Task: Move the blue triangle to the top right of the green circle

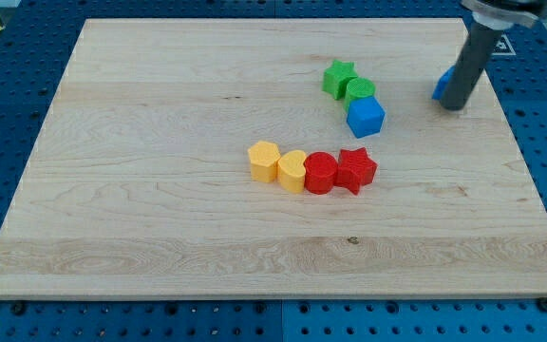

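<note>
The blue triangle (440,85) lies near the view's right edge of the wooden board, mostly hidden behind my rod. My tip (454,104) touches the board right beside it, on its right side. The green circle (359,90) sits left of them, in the upper middle right, touching a green star (338,77) on its upper left and a blue cube (366,116) just below it. The triangle is to the right of the green circle, about level with it, with a gap between them.
A row of touching blocks lies at the board's centre: a yellow hexagon-like block (264,161), a yellow heart (292,170), a red cylinder (320,172) and a red star (355,169). The board's (160,142) right edge is close to my tip.
</note>
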